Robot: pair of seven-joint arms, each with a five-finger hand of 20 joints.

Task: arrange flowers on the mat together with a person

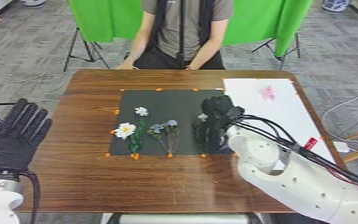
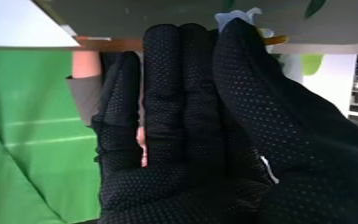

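The dark mat (image 1: 171, 98) lies on the brown desk (image 1: 87, 185), with small orange tabs (image 1: 159, 89) along its edges. Toward its left side is a white flower with a yellow centre (image 1: 124, 130), and a smaller white flower (image 1: 141, 111) sits just beyond it, toward the far edge. Green stems (image 1: 135, 142) run down beside them toward the near edge. Near the mat's middle is a cluster of blue flowers (image 1: 164, 126), its thin stems coming together toward the near edge.

The right hand (image 1: 220, 112) is over the right part of the mat, just beside a pale flower (image 1: 202, 116). In the right wrist view, that hand (image 2: 202, 192) has its fingers straight and close together, apart from the outermost one, which stands slightly away; the thumb is straight too. The pale flower's petals show right by the thumb's tip — whether they touch it, I cannot tell.

The left hand (image 1: 11, 135) is beyond the desk's left edge, well apart from the mat, its fingers straight and a little spread.

To the right of the mat is a white sheet (image 1: 246, 107) with a pink flower (image 1: 268, 93) on its far part. Green cloth (image 1: 95, 20) hangs beyond the desk.
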